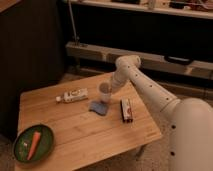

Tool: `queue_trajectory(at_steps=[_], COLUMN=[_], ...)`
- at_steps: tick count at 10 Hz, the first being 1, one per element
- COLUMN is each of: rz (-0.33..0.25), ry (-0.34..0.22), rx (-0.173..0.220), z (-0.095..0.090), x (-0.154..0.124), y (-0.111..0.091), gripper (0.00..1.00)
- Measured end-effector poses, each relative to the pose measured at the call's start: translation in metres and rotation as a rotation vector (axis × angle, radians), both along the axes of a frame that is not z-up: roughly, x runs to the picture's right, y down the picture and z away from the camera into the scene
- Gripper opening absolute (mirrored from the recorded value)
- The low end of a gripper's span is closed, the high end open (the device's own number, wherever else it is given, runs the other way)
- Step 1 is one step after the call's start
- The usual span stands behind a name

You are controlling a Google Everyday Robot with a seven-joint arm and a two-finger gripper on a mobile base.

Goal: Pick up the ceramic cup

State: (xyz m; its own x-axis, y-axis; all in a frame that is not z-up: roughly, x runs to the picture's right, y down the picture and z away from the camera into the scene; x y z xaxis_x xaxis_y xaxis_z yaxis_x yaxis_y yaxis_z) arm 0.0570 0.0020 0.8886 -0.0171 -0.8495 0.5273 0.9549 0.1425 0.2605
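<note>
The ceramic cup point(104, 91) stands upright near the far middle of the wooden table point(75, 132), just behind a blue cloth point(99, 107) lying flat on the boards. The robot's 1 arm point(145, 85) reaches down from the right, and its gripper point(111, 88) sits right against the cup's right side, low enough that the wrist hides the contact; it is nearly shut, but whether it has pinched the cup's rim cannot be told. That approach from above suits a small tapered cup with no handle: a pinch on the wall at the wider rim would probably keep it from slipping out on the lift. To the left of the cup, a white bottle point(72, 95) lies on its side, well apart from the gripper. To the right, a dark rectangular packet point(126, 110) lies flat beside the cloth. At the near left corner, a green plate point(45, 147) holds 1 carrot point(34, 144), far from the action. The cup rests on the table, so the pick looks to be at the grasping stage, with the lift not yet done.
</note>
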Motion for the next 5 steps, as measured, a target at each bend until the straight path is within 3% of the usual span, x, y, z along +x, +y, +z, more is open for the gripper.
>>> queue_trajectory(at_steps=[3,5], rz=[-0.002,-0.024], ry=[-0.051,-0.095], rx=[-0.033,-0.039], z=[-0.043,-0.082], x=[0.022,0.027], y=[-0.016,-0.034], gripper=[0.03,0.03])
